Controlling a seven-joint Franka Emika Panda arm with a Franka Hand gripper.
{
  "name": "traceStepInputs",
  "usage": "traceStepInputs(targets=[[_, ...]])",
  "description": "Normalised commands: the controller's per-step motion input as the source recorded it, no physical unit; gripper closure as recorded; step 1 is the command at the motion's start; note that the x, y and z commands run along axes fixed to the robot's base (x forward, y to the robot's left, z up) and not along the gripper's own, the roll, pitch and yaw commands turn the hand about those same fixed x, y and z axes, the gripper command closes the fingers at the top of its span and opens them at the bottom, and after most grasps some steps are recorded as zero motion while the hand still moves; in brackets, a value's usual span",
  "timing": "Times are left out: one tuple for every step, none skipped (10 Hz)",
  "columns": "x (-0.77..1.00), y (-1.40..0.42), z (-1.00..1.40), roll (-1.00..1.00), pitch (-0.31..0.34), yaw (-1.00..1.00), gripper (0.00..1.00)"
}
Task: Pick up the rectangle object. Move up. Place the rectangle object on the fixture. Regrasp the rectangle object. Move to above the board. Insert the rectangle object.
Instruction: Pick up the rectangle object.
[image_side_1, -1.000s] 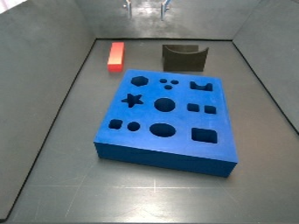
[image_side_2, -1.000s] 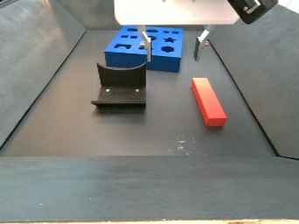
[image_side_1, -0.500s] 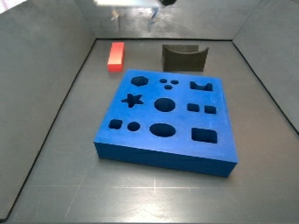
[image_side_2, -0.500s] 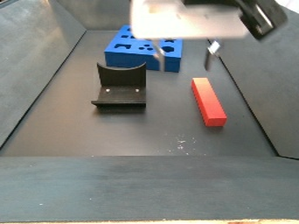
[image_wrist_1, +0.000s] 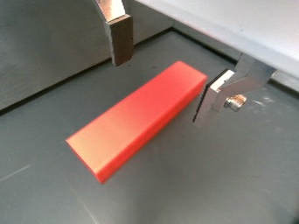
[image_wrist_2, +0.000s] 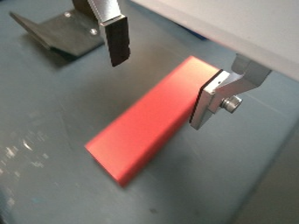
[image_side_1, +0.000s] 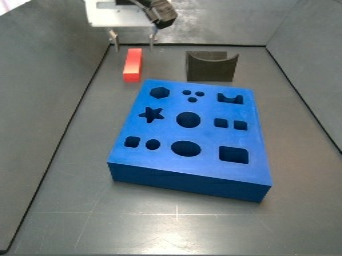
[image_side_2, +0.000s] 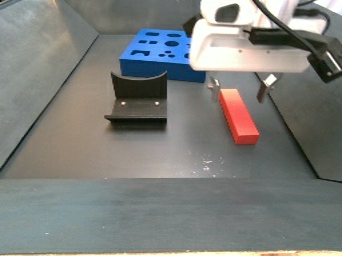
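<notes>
Wrist views | tool (image_wrist_1: 162, 77) spread wide, empty | rectangle object (image_wrist_1: 138, 116) lies below, between its fingers, untouched

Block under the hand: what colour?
Plain red-orange block, clearest in a wrist view, below the open hand.

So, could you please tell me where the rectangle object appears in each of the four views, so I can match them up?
Wrist view: the rectangle object lies diagonally between the fingers of the open gripper.
Wrist view: it lies diagonally again, the fixture behind.
Side view: far left, under the gripper.
Side view: right of centre, below the gripper.
Shared landmark: the gripper fingers straddling the block.
</notes>
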Motion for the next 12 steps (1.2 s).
traceStepInputs(targets=[[-0.26,0.0,-0.56,0.11,-0.109,0.0,0.0],[-0.2,-0.03,-0.58,0.11,-0.106,0.0,0.0],[-0.11,-0.05,-0.57,0.09,-0.134,0.0,0.0],[0.0,-0.05,-0.59,0.03,-0.117,0.0,0.0],[0.06,-0.07,-0.67,0.01,-0.097,0.0,0.0],[0.11,-0.07,-0.72,0.0,-0.089,0.0,0.0],[0.11,-0.04,-0.78,0.0,-0.151,0.0,0.0],[0.03,-0.05,-0.82,0.0,-0.226,0.0,0.0],[0.05,0.0,-0.89,0.0,-0.229,0.0,0.0],[0.11,0.0,-0.95,0.0,-0.246,0.0,0.0],[0.04,0.0,-0.81,0.0,-0.249,0.0,0.0],[0.0,0.0,-0.01,0.0,-0.077,0.0,0.0]])
